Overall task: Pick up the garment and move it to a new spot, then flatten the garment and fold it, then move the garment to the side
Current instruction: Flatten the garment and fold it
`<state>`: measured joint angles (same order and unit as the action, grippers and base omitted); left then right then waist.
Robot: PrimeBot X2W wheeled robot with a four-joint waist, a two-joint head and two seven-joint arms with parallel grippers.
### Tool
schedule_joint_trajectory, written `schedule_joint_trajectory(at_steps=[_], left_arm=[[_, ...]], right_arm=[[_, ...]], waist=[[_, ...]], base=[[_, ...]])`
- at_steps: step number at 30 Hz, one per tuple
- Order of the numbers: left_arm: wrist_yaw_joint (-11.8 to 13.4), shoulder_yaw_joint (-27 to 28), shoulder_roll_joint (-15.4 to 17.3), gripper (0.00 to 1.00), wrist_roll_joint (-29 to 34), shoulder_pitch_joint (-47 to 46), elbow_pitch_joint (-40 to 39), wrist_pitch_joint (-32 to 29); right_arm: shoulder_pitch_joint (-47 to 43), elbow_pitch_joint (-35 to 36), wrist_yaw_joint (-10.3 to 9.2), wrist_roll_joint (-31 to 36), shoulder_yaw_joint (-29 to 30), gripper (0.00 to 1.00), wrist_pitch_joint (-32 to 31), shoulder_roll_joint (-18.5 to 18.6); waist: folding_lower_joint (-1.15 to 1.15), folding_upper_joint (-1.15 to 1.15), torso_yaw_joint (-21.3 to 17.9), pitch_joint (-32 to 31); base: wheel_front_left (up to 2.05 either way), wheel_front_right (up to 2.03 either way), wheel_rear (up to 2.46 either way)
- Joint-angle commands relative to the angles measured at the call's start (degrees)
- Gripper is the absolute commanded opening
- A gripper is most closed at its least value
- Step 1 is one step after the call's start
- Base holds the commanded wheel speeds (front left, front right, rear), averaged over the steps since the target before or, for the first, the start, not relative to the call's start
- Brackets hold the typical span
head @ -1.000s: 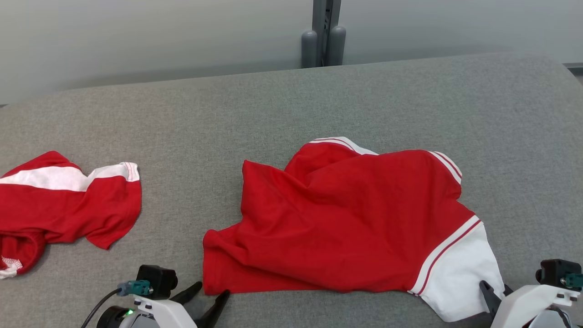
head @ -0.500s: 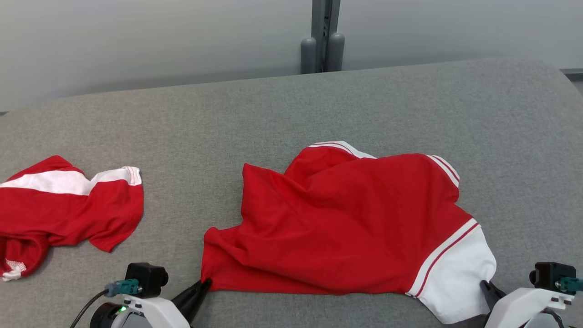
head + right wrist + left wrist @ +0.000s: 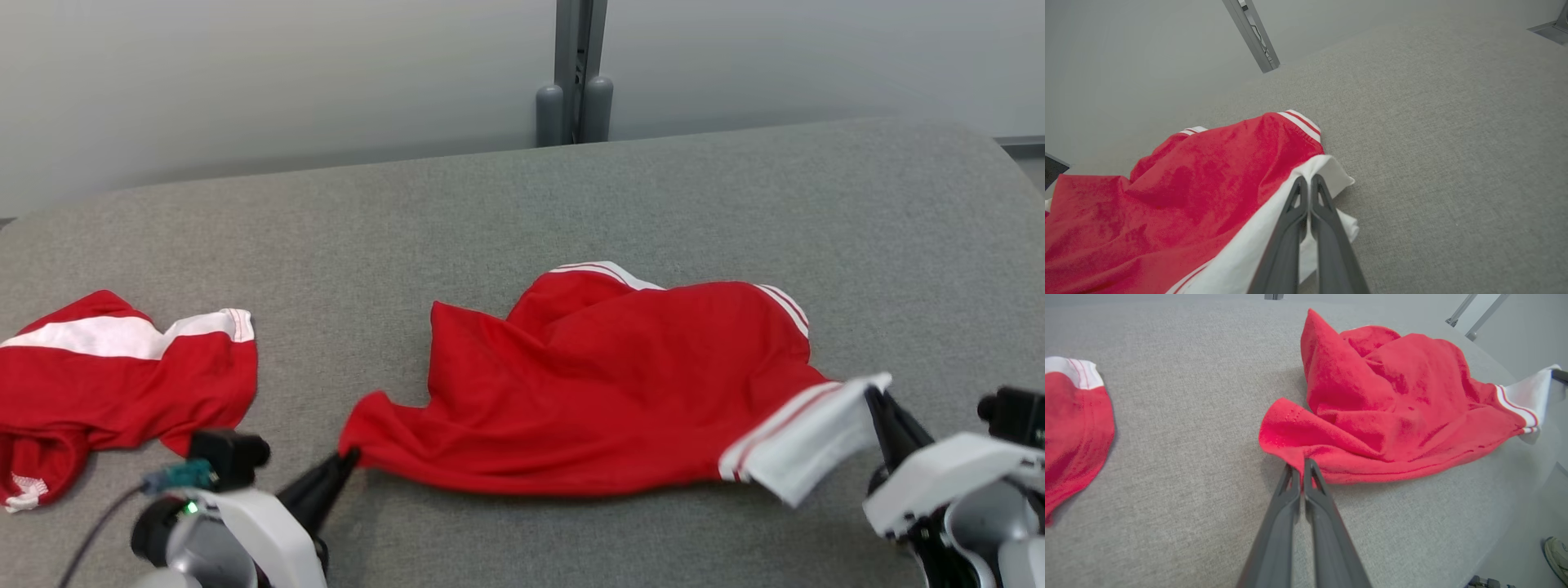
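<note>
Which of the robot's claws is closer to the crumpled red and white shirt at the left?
Left. The left gripper pinches a corner of the middle red garment, just beside the crumpled red and white shirt; the right gripper holds its white end, far across.

My left pincer (image 3: 347,459) sits low at the near left, fingers pressed together on a red corner of the garment (image 3: 604,392). My right pincer (image 3: 875,398) sits higher at the near right, clamped on the white edge.
</note>
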<state>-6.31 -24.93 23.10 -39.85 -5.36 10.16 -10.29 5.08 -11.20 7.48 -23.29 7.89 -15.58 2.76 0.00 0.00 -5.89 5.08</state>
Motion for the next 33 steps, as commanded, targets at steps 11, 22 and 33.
schedule_joint_trajectory(at_steps=[11, 22, 33], left_arm=[[-1.17, 4.48, 8.87, 0.00, -6.94, -18.82, -1.05, -5.61], [-1.19, -0.74, 20.86, 0.00, -12.84, -48.19, 1.43, -7.04], [-1.17, -9.23, 24.74, 0.00, -19.34, -71.17, 9.26, -4.32]], right_arm=[[22.72, -3.73, 0.03, -0.21, -6.08, 0.00, 6.31, 0.30], [53.60, -15.06, 0.03, 0.70, -8.19, 0.00, 14.50, 0.30], [76.37, -25.81, 0.02, 5.95, -5.41, 0.00, 20.45, 0.30]], waist=[[0.00, 0.00, -1.48, 7.40], [0.00, 0.00, -2.06, 21.80], [0.00, 0.00, -1.70, 29.33]], base=[[0.00, 0.00, 0.00], [0.00, 0.00, 0.00], [0.00, 0.00, 0.00]])
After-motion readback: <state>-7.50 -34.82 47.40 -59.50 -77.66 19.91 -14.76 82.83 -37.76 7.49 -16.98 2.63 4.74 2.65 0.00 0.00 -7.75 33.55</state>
